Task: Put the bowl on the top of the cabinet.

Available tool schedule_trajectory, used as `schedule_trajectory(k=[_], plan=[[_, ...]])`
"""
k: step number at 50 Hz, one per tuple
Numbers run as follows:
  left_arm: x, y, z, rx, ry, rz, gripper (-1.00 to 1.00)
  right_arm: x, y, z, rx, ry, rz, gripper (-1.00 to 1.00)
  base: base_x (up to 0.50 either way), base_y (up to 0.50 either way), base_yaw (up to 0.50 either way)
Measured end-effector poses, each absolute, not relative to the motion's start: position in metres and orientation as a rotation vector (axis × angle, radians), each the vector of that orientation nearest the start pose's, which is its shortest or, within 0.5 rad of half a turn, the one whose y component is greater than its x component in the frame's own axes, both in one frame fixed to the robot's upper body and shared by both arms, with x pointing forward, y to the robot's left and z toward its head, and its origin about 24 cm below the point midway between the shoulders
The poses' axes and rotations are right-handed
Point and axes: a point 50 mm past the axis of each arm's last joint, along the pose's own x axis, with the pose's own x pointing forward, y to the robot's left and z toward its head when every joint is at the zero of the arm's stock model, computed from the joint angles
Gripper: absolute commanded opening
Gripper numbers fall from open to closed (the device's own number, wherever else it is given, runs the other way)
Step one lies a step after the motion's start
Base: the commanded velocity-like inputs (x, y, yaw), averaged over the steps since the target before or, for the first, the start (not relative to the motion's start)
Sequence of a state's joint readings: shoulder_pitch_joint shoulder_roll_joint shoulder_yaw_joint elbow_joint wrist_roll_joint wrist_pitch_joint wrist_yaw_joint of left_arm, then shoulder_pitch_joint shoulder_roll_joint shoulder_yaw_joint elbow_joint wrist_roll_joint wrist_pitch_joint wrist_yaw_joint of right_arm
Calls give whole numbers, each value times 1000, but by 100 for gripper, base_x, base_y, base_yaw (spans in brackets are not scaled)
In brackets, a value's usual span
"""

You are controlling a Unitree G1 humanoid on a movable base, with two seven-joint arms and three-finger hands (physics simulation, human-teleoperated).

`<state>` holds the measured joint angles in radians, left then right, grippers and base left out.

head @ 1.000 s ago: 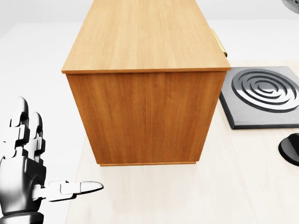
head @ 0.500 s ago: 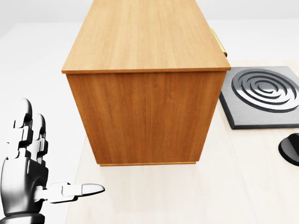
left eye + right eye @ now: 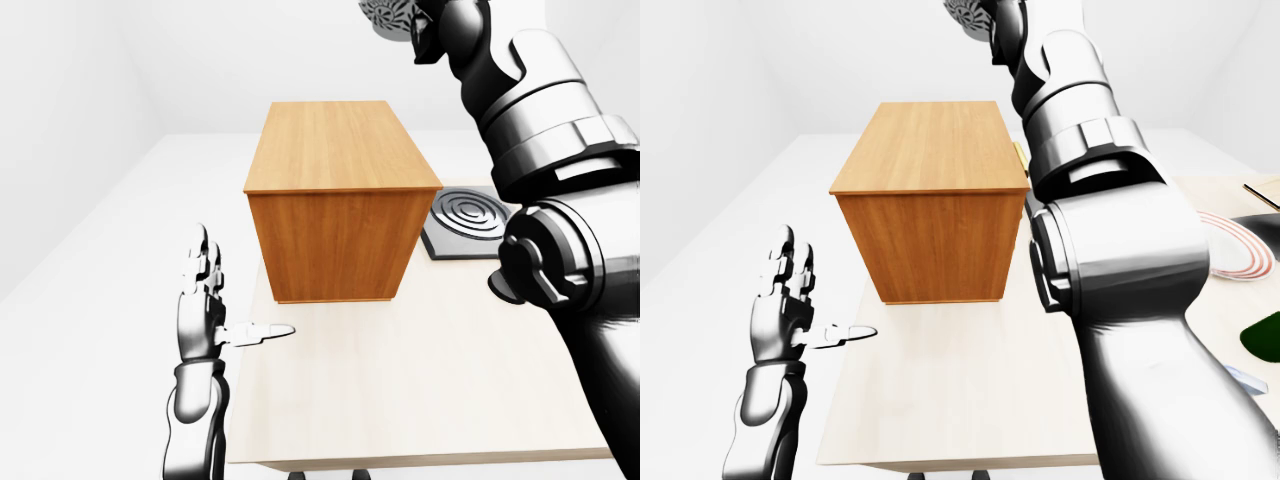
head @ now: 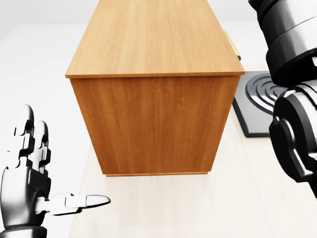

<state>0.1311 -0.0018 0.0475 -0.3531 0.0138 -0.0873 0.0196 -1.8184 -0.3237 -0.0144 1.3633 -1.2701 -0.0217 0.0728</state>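
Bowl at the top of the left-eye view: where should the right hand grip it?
Only a patterned edge of the bowl shows, beside the raised right hand. Likely its rim, pinched from the view's right, where that arm reaches; the grip itself is cut off.

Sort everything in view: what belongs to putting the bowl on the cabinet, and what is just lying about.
For the job:
cabinet
grey patterned thing at the left-eye view's top edge, probably the bowl
raised right arm

Lying about:
burner plate
red-ringed plate
left hand, open and idle
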Motion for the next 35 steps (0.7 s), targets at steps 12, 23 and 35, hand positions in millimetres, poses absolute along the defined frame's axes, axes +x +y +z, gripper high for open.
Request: schedule_trajectory(k=[12,23,35], plan=[[221,169,103,30,-316,100,100,409,-93,393,-1521,-421,-144,-100,0,0,0],[221,168,101,32,-311,94,100,412,-79,378,-1519,-433,-97,-100,0,0,0],[221,168,100,34,-307,87,100,416,-69,359,-1521,-426,-52,-100,0,0,0]])
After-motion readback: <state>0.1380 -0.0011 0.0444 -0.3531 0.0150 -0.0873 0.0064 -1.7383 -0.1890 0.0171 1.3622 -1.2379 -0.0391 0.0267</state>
